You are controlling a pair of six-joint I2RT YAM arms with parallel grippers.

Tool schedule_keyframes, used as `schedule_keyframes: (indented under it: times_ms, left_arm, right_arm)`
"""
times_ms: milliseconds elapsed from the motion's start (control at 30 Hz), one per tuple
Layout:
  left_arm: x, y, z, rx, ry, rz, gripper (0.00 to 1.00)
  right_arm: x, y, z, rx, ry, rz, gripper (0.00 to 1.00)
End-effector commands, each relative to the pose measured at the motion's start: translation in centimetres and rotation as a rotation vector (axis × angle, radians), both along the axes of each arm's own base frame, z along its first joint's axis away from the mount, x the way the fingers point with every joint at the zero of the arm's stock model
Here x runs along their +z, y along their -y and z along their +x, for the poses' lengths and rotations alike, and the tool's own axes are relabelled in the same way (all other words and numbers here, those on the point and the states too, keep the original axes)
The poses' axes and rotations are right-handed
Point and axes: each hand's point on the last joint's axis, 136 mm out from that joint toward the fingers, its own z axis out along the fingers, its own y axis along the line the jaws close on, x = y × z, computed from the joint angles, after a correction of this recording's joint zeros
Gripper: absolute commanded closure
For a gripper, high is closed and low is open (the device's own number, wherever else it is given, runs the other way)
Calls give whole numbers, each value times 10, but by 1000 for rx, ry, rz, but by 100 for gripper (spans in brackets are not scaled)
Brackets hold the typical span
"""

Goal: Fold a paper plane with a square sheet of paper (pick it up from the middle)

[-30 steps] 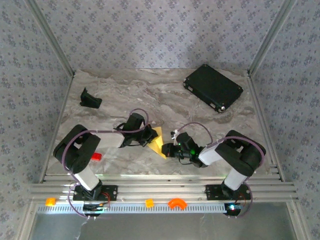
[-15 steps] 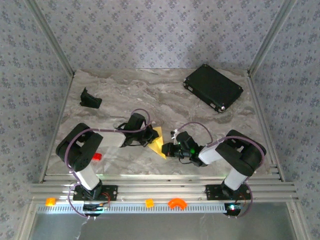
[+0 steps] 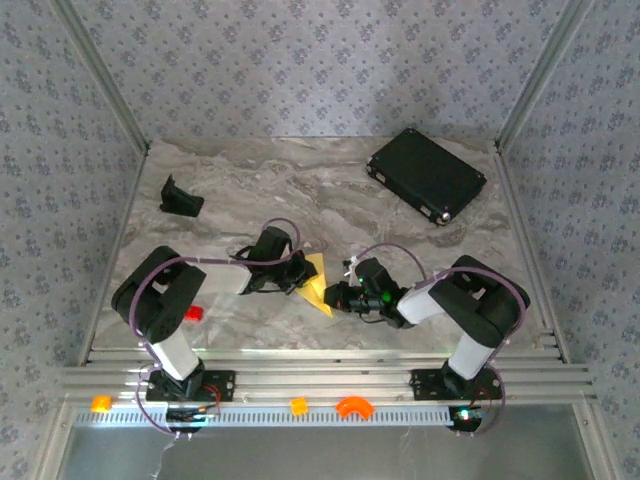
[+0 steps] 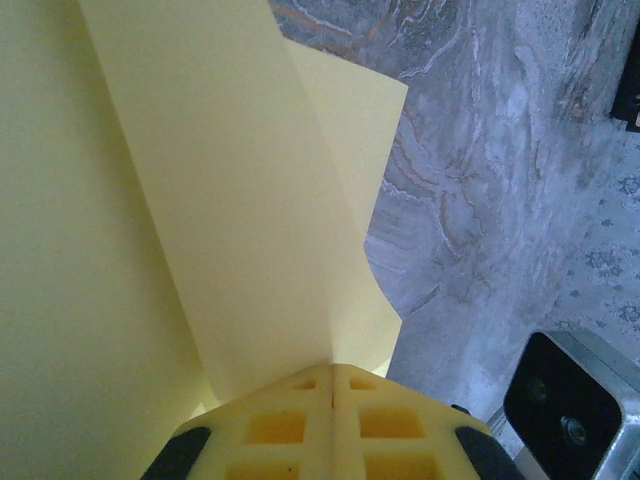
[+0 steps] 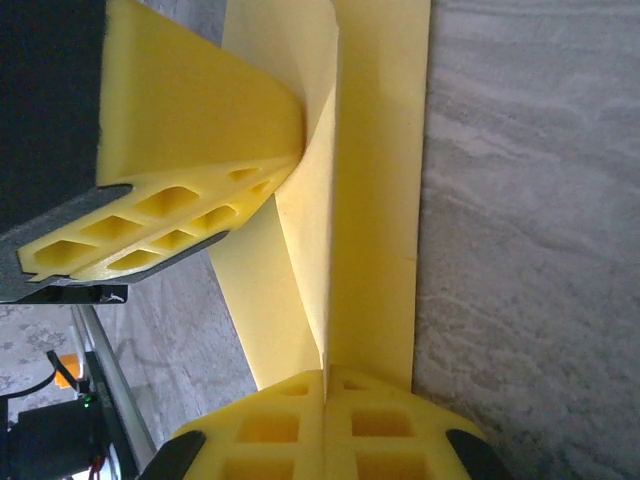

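Note:
The square sheet of paper (image 3: 321,283), pale yellow and folded into a narrow pointed shape, lies on the marble table (image 3: 300,190) between the two arms. My left gripper (image 3: 301,272) is shut on a raised fold of it (image 4: 230,200), the fingertips (image 4: 300,395) pressed together with paper between them. My right gripper (image 3: 337,297) is shut on the upright flap along the crease (image 5: 312,230) from the other side. In the right wrist view the left gripper's yellow fingers (image 5: 190,215) pinch the same flap further along.
A black rectangular case (image 3: 427,176) lies at the back right. A small black stand (image 3: 180,197) sits at the back left. A red block (image 3: 192,313) is by the left arm. Orange plastic pieces (image 3: 352,406) rest on the front rail.
The right gripper has closed the last bit onto the paper flap. The left gripper and the paper have hardly moved.

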Motion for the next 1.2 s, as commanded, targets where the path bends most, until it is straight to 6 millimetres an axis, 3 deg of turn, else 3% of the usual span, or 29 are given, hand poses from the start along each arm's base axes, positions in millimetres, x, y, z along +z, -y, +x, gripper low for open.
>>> schedule_keyframes:
  times_ms: [0,500,1167]
  left_arm:
    - [0,0,3,-8,5,13,100]
    - [-11,0,6,-19,-3,40,100]
    - [-49,-21,-13,-56,-103,187,100]
  right_arm:
    - [-44,15,-28,13,-185,-110,100]
    - [-55,20,-31,-3,-235,-133,100]
    - [-41,15,-30,16,-229,-127,97]
